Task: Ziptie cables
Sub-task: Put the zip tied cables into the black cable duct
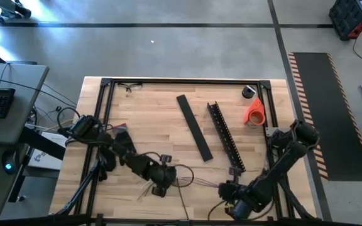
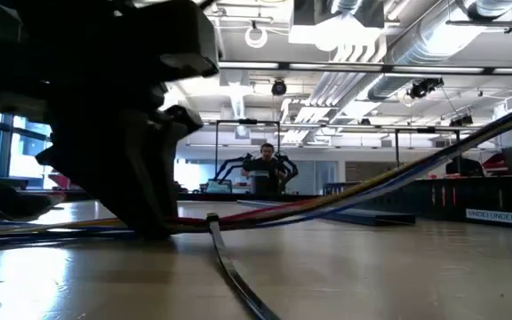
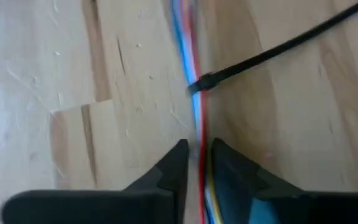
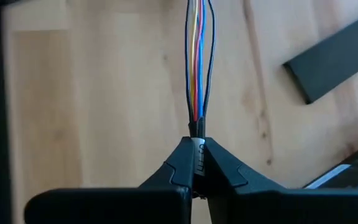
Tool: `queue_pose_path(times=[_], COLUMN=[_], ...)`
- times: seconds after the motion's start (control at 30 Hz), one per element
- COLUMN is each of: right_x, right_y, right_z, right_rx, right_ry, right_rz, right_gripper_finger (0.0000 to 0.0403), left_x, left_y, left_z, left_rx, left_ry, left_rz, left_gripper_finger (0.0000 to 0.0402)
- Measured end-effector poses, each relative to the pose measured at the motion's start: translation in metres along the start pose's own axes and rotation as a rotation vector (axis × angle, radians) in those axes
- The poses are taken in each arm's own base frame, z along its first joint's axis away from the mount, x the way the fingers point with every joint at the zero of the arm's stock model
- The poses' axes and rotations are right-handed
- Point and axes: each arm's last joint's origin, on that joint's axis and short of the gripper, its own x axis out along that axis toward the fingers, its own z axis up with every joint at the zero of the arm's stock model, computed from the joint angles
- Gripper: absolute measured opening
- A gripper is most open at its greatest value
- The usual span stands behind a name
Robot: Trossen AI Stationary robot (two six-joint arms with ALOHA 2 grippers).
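The right gripper (image 4: 197,163) pinches the cables (image 4: 197,68) at one end, the bundle running straight ahead of it. The left gripper (image 3: 199,163) straddles them slightly parted, zip tie (image 3: 272,53) just beyond. Keeping the bundle taut should help cinching.

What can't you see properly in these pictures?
- Left hand: the left wrist view is blurred, so whether it grips the cables is unclear.
- Zip tie: the picture's edge cuts off its far end.
- Low view: a dark arm up close hides the table's left part.
- High view: the cables are too thin to count.
- Right hand: shut on the cables' end, hiding it.
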Motion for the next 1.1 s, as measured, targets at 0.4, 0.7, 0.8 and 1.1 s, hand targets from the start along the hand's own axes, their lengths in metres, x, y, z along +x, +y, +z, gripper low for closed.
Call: queue_pose_path(times=[0.4,0.7,0.8,1.1], right_x=[-0.022,-0.084,-0.102,-0.136], right_y=[0.015,0.029,0.032,0.036], right_z=[-0.023,-0.008,-0.003,-0.002], right_rx=[0.077,0.006,-0.033,-0.11], right_ry=[-0.081,-0.376,-0.437,-0.509], right_rz=[-0.032,-0.074,-0.074,-0.054], right_gripper_finger=[0.0,0.0,0.0,0.0], left_x=[0.008,0.007,0.006,0.002], left_y=[0.002,-0.007,-0.012,-0.032], left_z=[-0.008,-0.006,-0.006,-0.009], left_rx=[-0.092,-0.101,-0.116,-0.112], left_ry=[-0.03,-0.08,-0.098,-0.136], left_rz=[-0.072,-0.069,-0.08,-0.065], left_gripper_finger=[0.0155,0.0149,0.0142,0.0095])
